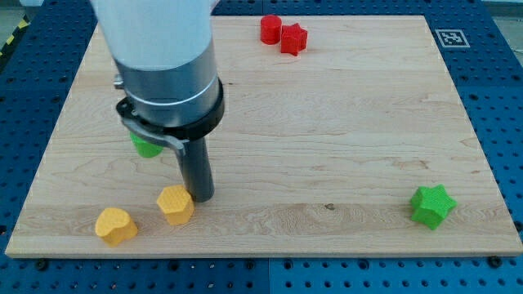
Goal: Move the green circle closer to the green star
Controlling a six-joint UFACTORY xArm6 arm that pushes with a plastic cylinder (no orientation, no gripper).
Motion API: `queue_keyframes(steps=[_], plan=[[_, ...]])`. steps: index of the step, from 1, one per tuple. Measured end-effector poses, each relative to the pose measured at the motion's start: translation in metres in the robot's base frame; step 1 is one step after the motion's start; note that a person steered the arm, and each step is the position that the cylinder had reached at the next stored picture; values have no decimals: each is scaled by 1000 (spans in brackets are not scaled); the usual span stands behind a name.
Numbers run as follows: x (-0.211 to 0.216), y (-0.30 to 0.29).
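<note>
Wood grain runs across the pale board (327, 122), which fills most of the single camera view and sits on a blue perforated table (498, 98). The arm's wide grey and white body (163, 57) comes down from the upper left of the frame and narrows into the straight dark rod (196, 167); the rig calls its lower end my tip (203, 198), and that end rests on the board in the lower left area. There are no jaws on this arm, only the rod, so nothing is gripped. The tip stands just to the right of an orange block (176, 204) of roughly hexagonal shape, touching it or nearly so; the exact contact cannot be told. A second orange block (115, 226), rounded and somewhat heart-like, lies further toward the lower left corner, apart from the first. The green circle (147, 147) is mostly hidden behind the arm's dark collar, with only a small part of it showing at the left of the frame, above and to the left of the tip and clear of it. The green star (431, 205) lies at the lower right of the frame, well apart from the green circle and from the tip. Two red blocks (282, 34) sit touching one another near the top edge of the board, just right of centre; the right one looks star-like. A black and white marker (452, 37) is printed at the upper right corner.
</note>
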State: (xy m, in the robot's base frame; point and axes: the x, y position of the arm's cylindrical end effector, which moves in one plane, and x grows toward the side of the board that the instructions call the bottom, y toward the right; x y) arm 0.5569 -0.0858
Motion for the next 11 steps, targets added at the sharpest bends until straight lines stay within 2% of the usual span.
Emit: queue_keyframes(steps=[1, 2, 4, 5, 7, 9, 11], plan=[[4, -10], [-20, -29], [-50, -121], [-93, -120], [-88, -76], [-55, -51], [-49, -7]])
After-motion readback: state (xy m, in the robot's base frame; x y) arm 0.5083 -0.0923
